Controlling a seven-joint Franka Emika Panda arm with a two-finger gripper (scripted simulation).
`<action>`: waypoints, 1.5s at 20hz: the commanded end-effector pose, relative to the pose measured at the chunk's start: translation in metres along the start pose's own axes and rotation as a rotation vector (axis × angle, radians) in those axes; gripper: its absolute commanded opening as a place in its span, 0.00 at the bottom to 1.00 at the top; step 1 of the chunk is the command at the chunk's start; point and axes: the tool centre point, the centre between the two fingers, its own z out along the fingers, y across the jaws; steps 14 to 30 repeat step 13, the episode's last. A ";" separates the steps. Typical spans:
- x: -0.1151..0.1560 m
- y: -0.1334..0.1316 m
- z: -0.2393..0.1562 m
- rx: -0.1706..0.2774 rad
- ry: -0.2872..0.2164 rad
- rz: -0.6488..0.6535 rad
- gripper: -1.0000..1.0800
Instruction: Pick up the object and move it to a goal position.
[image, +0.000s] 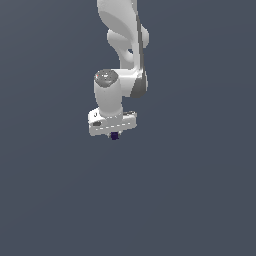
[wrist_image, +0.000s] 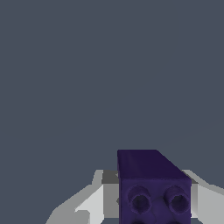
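A white robot arm's tool (image: 114, 133) points downward against a plain grey background, its fingers (wrist_image: 94, 203) pinching a tiny dark navy-purple cube (image: 114, 135) that sits between them just under the wrist.

Apart from the task's own items, the only thing on record is a flat, uniform slate-grey backdrop (image: 200, 200) that fills the exterior view from edge to edge. It carries no markings, seams, edges or horizon line, and no shadow is cast on it. Whether this surface is a table, a floor or a wall cannot be told. The wrist view shows the same plain slate-grey field (wrist_image: 65, 65) across most of its area, equally featureless apart from a very faint tonal change toward one side. No further objects are observed.
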 end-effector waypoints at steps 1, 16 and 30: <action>-0.009 0.017 -0.012 0.001 0.000 -0.002 0.00; -0.023 0.048 -0.032 0.000 0.000 -0.002 0.00; -0.023 0.048 -0.032 0.000 0.000 -0.002 0.00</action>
